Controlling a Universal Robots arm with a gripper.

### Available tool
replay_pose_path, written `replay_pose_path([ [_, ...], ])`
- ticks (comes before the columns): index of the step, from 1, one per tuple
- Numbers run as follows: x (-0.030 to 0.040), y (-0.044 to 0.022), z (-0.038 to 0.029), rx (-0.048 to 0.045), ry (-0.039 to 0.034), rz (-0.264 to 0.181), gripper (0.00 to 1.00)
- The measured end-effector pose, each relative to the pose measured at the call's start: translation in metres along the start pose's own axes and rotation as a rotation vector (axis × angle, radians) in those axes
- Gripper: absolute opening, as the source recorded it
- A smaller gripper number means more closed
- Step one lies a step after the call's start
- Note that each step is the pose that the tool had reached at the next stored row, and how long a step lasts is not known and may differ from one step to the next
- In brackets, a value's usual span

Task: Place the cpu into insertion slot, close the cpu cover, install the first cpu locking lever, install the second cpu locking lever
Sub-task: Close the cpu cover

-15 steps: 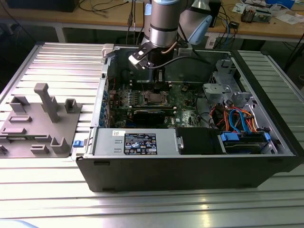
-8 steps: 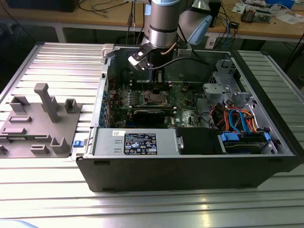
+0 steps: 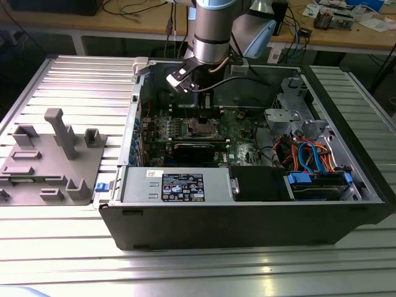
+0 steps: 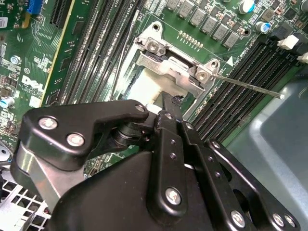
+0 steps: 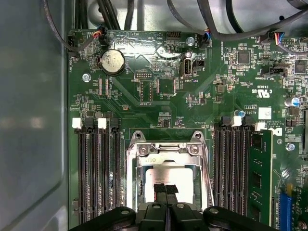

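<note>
In the exterior view my gripper (image 3: 203, 115) reaches down into the open computer case, right over the insertion slot (image 3: 201, 128) on the green board. Both wrist views show the silvery cpu (image 5: 156, 175) (image 4: 142, 86) lying in the slot. The cpu cover (image 5: 166, 158) (image 4: 168, 67) is down around it, so the chip shows through the window. My black fingertips (image 5: 160, 190) are pressed together, and the gripper (image 5: 166, 191) (image 4: 171, 103) is shut just above the chip. One thin locking lever (image 4: 250, 85) sticks out free beside the socket. Another (image 4: 117, 82) runs along the opposite side.
Long black memory slots (image 5: 98, 173) flank the socket on both sides, one filled with a green module (image 5: 260, 178). The power supply (image 3: 179, 184) and bundled cables (image 3: 309, 154) crowd the case. A grey fixture tray (image 3: 49, 161) lies outside on the exterior view's left.
</note>
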State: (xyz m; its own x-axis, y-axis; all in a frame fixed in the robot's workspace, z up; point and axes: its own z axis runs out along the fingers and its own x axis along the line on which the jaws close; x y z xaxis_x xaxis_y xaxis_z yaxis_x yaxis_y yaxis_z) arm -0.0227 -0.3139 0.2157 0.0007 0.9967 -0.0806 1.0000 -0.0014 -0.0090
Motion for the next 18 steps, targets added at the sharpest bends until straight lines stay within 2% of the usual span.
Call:
replay_pose_path([
  [18, 0.0006, -0.0019, 0.0073, 0.0001, -0.0001, 0.000, 0.11],
])
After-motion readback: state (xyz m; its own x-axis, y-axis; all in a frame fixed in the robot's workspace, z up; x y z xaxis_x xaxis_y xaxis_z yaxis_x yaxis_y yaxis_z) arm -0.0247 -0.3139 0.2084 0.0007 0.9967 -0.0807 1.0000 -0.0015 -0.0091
